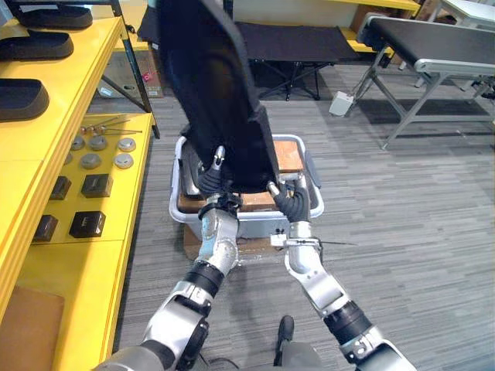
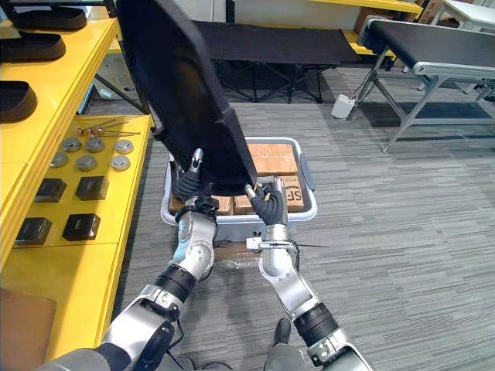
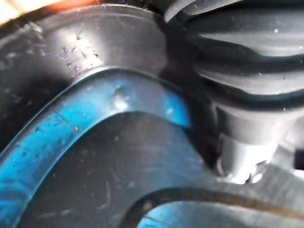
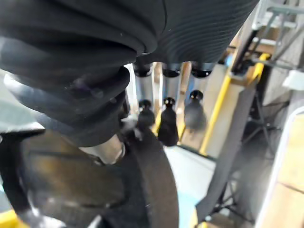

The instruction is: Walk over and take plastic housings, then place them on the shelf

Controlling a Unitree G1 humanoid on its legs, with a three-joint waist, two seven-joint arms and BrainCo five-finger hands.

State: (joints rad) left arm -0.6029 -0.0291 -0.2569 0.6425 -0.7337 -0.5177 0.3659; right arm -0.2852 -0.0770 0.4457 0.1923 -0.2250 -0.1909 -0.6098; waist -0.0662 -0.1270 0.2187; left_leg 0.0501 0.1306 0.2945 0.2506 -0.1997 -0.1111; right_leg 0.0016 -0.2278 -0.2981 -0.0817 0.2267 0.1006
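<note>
Noted one large black plastic housing (image 1: 220, 85) lifted clear above the grey bin (image 1: 315, 202) on the floor, standing nearly upright and leaning toward the bin's far side, lower edge over the bin's near half. At the bin's left side, left hand (image 1: 210, 182) clenched on that lower edge, a silver-tipped digit showing on the near face. Toward the bin's right side, right hand (image 1: 288, 199) gripping the same edge in like manner. Inside the bin, brown cartons (image 2: 271, 158), plain from the right eye, largely covered by the housing from the left eye. Left of the bin, yellow shelf (image 1: 100, 255): further black housings (image 1: 19, 99) on its upper levels, round grey discs (image 1: 91, 161) and small black blocks (image 1: 87, 224) on the level nearest the bin. Added by the right wrist view: fingers (image 4: 167, 126) reaching in a row past the housing's rim along its far face. Left wrist view pressed close against scuffed dark plastic with a blue sheen; finger position not readable there.
</note>
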